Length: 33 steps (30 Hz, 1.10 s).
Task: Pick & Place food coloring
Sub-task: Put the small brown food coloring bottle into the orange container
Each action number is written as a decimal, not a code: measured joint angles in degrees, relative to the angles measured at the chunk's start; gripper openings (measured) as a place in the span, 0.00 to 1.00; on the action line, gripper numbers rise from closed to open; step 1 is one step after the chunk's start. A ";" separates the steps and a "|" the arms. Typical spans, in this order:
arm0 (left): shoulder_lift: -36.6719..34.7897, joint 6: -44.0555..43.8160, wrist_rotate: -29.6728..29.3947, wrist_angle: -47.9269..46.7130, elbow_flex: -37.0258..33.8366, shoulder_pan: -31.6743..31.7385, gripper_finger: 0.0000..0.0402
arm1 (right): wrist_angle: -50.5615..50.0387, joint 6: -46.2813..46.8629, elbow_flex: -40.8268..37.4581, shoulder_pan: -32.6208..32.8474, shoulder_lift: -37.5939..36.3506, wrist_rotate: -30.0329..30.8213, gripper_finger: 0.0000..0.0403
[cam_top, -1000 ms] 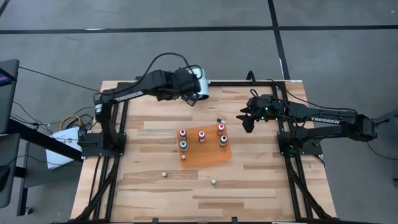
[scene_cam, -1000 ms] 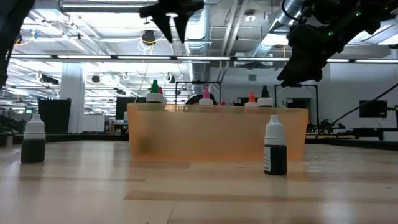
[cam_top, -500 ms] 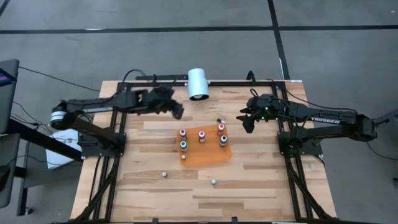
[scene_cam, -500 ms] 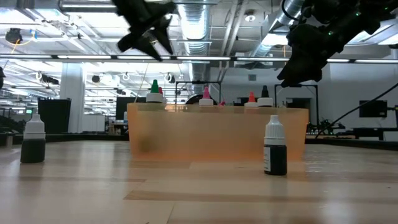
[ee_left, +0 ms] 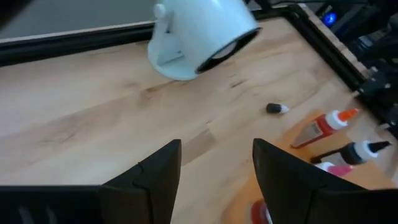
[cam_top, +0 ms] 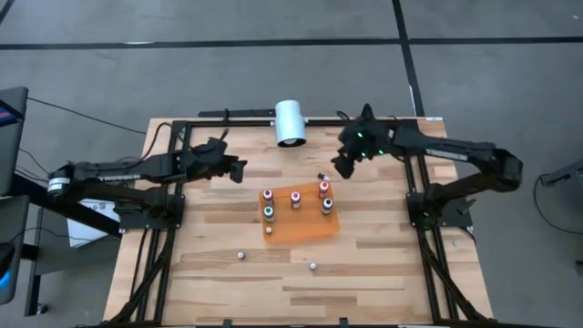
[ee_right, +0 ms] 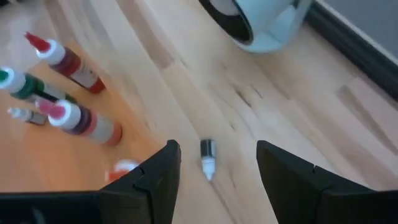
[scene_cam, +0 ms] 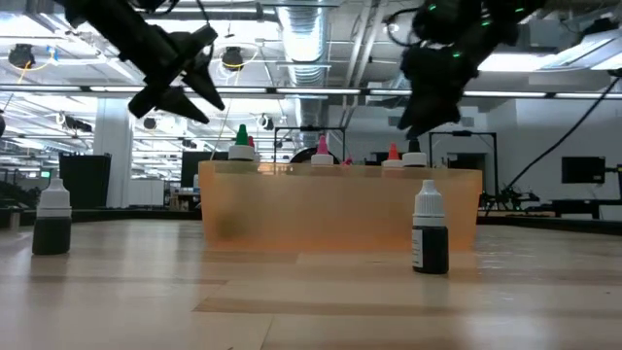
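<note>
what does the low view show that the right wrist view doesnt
Only the low view: two dark bottles standing on the table in front of the tray, the left claw raised above, and the room behind.

Only the right wrist view: a small bottle lying on the wood between the open right claw's fingers, and the white cylinder on its stand.

Both: the orange tray with capped bottles standing in it.

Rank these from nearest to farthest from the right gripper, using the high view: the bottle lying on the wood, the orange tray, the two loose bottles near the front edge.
From the right gripper:
1. Lying bottle, just beside it.
2. Orange tray, mid-table.
3. Loose bottles, near the front; farthest.
</note>
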 joint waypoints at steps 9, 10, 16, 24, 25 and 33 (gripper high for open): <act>-1.74 0.42 0.28 -0.73 -2.65 3.50 0.47 | -5.31 -7.32 7.78 -4.37 13.65 -12.44 0.49; -1.74 0.42 0.37 -0.66 -2.81 3.74 0.47 | -6.43 -8.65 7.92 -4.56 14.69 -12.70 0.49; -1.74 0.57 0.48 -0.62 -3.18 5.56 0.47 | -7.99 -13.79 8.13 -4.97 20.05 -16.03 0.50; -1.74 0.79 1.62 -0.66 -3.18 7.32 0.47 | -5.65 -14.33 8.13 -4.98 24.70 -16.10 0.50; -1.74 0.85 1.64 -0.69 -3.18 7.39 0.47 | -5.34 -14.35 8.15 -4.98 25.16 -16.10 0.50; -1.74 1.69 1.77 -0.73 -3.18 7.41 0.47 | -4.35 -14.35 8.15 -4.92 29.02 -16.12 0.51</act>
